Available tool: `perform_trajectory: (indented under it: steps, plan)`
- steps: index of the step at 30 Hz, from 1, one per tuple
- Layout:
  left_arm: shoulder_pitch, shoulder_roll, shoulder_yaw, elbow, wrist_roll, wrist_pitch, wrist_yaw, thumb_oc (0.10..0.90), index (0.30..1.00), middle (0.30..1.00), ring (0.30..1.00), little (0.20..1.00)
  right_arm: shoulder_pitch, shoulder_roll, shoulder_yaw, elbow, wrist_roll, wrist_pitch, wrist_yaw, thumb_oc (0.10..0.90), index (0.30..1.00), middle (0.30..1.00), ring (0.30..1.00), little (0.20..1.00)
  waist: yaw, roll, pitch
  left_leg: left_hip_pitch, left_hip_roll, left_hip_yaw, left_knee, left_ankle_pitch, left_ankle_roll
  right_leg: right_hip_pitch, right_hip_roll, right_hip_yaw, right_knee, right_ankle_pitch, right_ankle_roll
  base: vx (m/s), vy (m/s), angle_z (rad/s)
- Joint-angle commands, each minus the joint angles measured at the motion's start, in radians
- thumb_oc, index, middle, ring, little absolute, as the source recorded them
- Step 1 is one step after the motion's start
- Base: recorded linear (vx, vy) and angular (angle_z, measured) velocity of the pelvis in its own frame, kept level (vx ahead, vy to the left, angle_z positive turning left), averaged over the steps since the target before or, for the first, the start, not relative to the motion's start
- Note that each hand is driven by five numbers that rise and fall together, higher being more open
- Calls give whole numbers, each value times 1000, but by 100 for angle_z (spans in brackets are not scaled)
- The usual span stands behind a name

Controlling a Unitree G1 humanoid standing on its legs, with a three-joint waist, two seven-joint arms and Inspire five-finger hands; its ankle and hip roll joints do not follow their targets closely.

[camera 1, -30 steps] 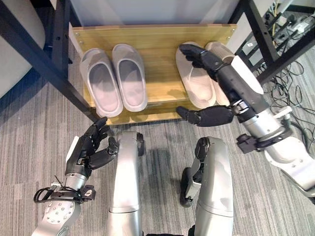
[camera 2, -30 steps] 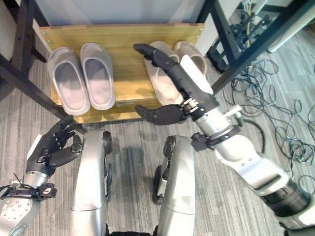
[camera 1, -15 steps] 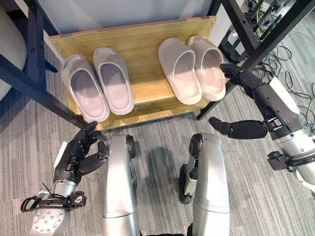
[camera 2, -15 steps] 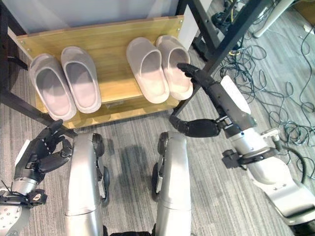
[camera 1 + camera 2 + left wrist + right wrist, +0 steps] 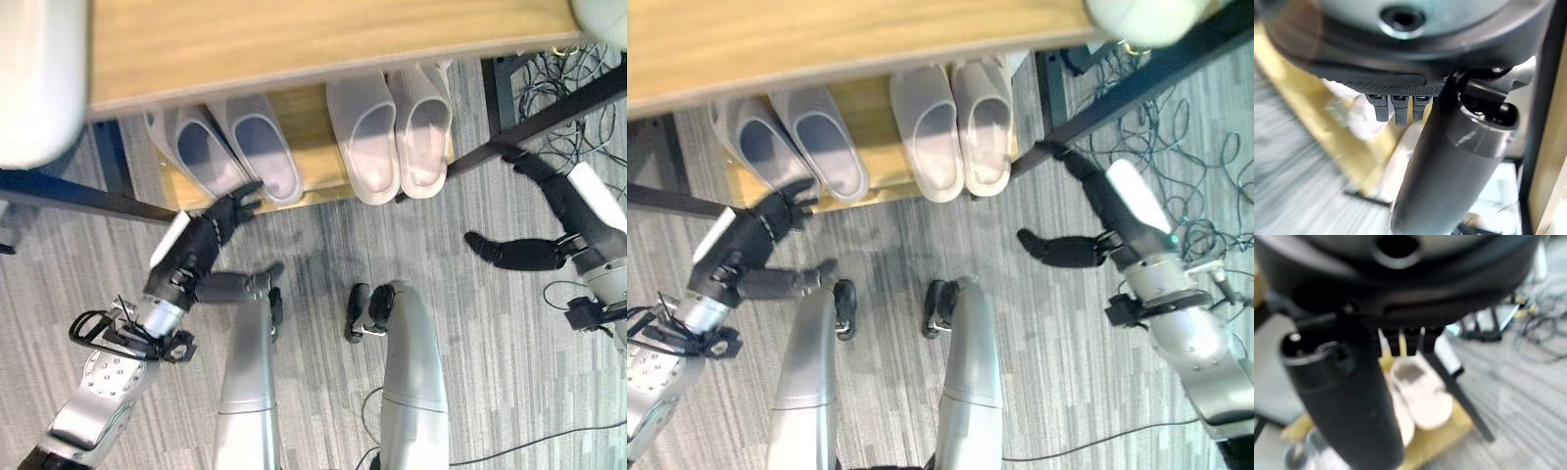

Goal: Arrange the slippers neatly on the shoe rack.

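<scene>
Two pairs of slippers stand side by side on the low wooden shoe rack [image 5: 323, 191], toes to the back. The grey pair [image 5: 201, 152] is on the left, the beige pair [image 5: 392, 132] on the right, also seen in the right wrist view [image 5: 1420, 391]. My left hand [image 5: 201, 245] is open, its straight fingers reaching to the rack's front edge just below the grey pair. My right hand [image 5: 554, 201] is open and holds nothing, out to the right of the beige pair beside a black frame leg.
A wooden top [image 5: 294, 39] overhangs the back of the rack. Black frame bars run at the left [image 5: 69, 191] and right [image 5: 549, 113]. Loose cables [image 5: 1176, 147] lie on the grey carpet at the right. A pale rounded object [image 5: 34, 78] sits at the upper left.
The camera has pulled back, so the wooden top now covers the rack's rear. My right hand has drawn away from the beige pair. My left hand has risen toward the grey pair.
</scene>
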Motion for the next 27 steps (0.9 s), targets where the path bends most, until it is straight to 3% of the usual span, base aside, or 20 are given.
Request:
perform_trajectory:
  steps: [1, 3, 9, 10, 12, 15, 16, 17, 21, 27]
  plan:
    - [106, 39, -53, -33, -28, -64, -54, 800, 900, 900, 900, 900, 7, -45, 25, -18, -33, -45, -5, 800, 900, 900, 900, 900, 4, -26, -160, -77, 15, -17, -207, 172, -26, 40, -40, -36, -158, 57, 9, -38, -57, 33]
    - [113, 54, -100, 14, -25, -49, -88, 800, 900, 900, 900, 900, -2, -45, 105, 13, -62, -40, 22, 800, 900, 900, 900, 900, 7, -28, -177, 54, 13, -20, -342, 215, -34, 167, -43, -68, -290, 77, 22, 27, -74, 30]
    - [111, 55, -147, 71, -4, -37, -110, 800, 900, 900, 900, 900, -31, -23, 201, 75, -107, -32, 32, 800, 900, 900, 900, 900, 14, -27, -192, 245, 18, -42, -544, 270, -27, 342, -34, -106, -454, 121, 37, 71, -48, 8]
    - [110, 45, -173, 103, 17, -24, -121, 800, 900, 900, 900, 900, -48, 4, 257, 130, -133, -18, 41, 800, 900, 900, 900, 900, 26, -27, -210, 362, 9, -36, -666, 307, -28, 449, -19, -141, -550, 141, 50, 96, -52, 6]
    - [110, 44, -172, 105, 18, -26, -121, 800, 900, 900, 900, 900, -55, 5, 264, 134, -134, -19, 40, 800, 900, 900, 900, 900, 24, -26, -204, 373, 9, -37, -675, 311, -29, 461, -18, -143, -559, 144, 50, 85, -53, 13]
    - [105, -32, -205, 233, 92, -8, -131, 800, 900, 900, 900, 900, -81, 107, 356, 300, -221, 2, 32, 800, 900, 900, 900, 900, 43, -27, -236, 597, -9, -39, -908, 374, -36, 691, 16, -197, -773, 187, 72, 160, -97, 5]
    - [105, -33, -205, 235, 93, -9, -131, 800, 900, 900, 900, 900, -84, 109, 360, 304, -223, 0, 30, 800, 900, 900, 900, 900, 41, -26, -232, 607, -8, -41, -917, 379, -37, 702, 17, -199, -782, 191, 72, 63, -55, 8]
    - [103, -51, -210, 264, 104, -6, -135, 800, 900, 900, 900, 900, -90, 135, 377, 337, -235, 6, 33, 800, 900, 900, 900, 900, 47, -23, -232, 651, -11, -39, -979, 422, -33, 751, 27, -225, -853, 232, 68, 24, -30, 5]
    - [113, -166, -203, 438, 218, 12, -111, 800, 900, 900, 900, 900, -93, 273, 431, 519, -334, 38, 19, 800, 900, 900, 900, 900, 65, -23, -278, 864, -15, -33, -1219, 493, -42, 947, 86, -246, -1081, 302, 101, 161, -89, 3]
    - [109, -265, -174, 607, 330, 30, -81, 800, 900, 900, 900, 900, -96, 418, 453, 706, -381, 71, 6, 800, 900, 900, 900, 900, 79, -20, -338, 1003, 3, -8, -1398, 552, -49, 1095, 122, -244, -1299, 385, 133, 130, -67, -5]
